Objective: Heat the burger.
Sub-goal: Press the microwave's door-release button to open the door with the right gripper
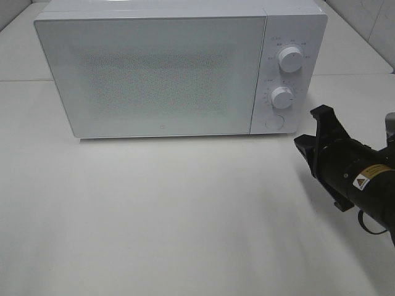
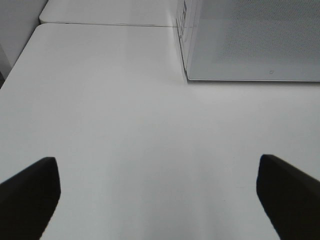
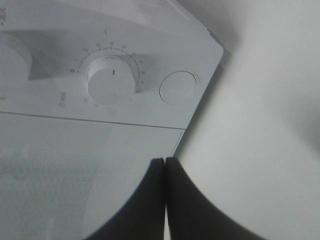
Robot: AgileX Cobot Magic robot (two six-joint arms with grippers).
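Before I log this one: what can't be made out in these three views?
- The burger: in no view; the closed microwave door shows nothing inside, so whether it is in there cannot be told.
- Markings around the lower dial: too small in the exterior high view, blurred in the right wrist view.
- Left gripper: only the tips of two fingers, cut off by the left wrist view's edge.

The right arm [image 1: 364, 179] is seen entering from the right edge of the high view, its dark wrist angled forward and towards the left. The right gripper [image 3: 165, 161] is carried shut, its two black tips pressed together along one seam. The left gripper [image 2: 156, 159] is held spread wide, its dark fingers [image 2: 30, 195] set far apart with nothing gripped.
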